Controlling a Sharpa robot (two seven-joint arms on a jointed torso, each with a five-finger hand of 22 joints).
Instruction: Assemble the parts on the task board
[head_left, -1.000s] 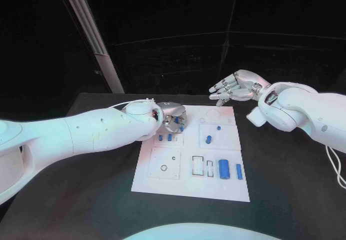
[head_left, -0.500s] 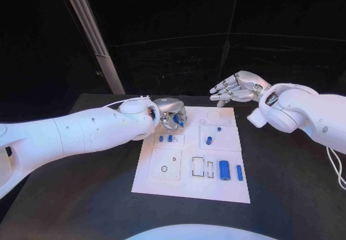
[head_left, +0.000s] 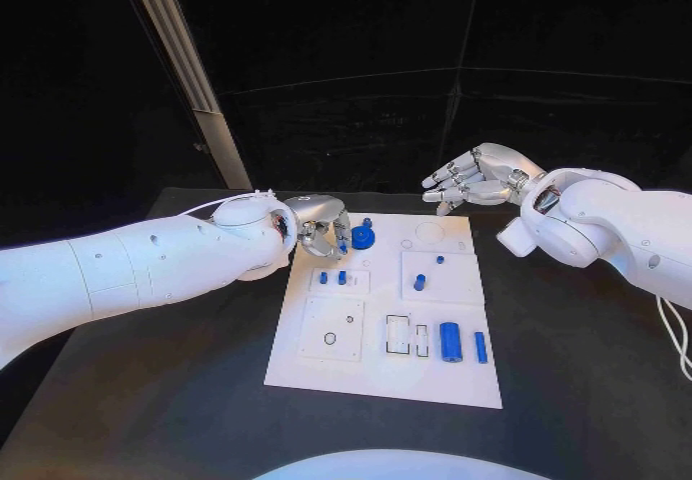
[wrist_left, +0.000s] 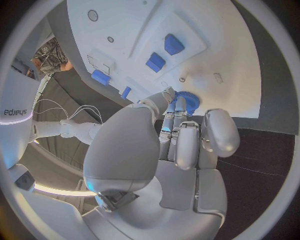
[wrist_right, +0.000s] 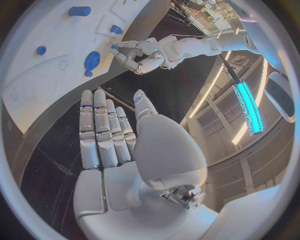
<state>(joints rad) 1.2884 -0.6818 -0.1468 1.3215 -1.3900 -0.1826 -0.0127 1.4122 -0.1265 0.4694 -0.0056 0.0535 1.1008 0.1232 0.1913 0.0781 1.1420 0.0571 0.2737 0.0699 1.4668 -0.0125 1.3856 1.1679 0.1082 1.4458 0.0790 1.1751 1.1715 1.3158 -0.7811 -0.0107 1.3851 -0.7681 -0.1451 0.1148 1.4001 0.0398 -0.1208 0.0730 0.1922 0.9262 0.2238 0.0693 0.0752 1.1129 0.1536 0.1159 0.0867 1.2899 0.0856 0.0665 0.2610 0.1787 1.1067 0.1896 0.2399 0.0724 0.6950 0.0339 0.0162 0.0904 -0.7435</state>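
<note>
While the left arm reaches in across the near-left part of the black table (head_left: 173, 400), its left hand (head_left: 320, 226) sits at the far-left corner of the task board (head_left: 382, 385), fingers curled downward. The fingertips (wrist_left: 170, 98) pinch a small blue piece beside a blue gear (head_left: 362, 238) (a round toothed disc, its rim plain in the left wrist view (wrist_left: 187, 101)). Whether the pinched piece touches the board or hangs just above it cannot be told.

The right arm comes in from the table's right edge and bends upward, so that the right hand (head_left: 476, 176) hovers above the board's far-right corner, touching nothing. Its fingers (wrist_right: 103, 135) lie straight and side by side with the thumb set apart, the palm bare, nothing held.

On the board, two small blue pegs (head_left: 333, 278) stand in a square recess near the left edge. A further blue piece (head_left: 418, 283) stands in the recess toward the right edge, with a tinier one (head_left: 440, 260) just beyond it. Near the right edge, toward the near side, lie a blue cylinder (head_left: 451, 342) and a thinner blue pin (head_left: 480, 346), close together.
</note>
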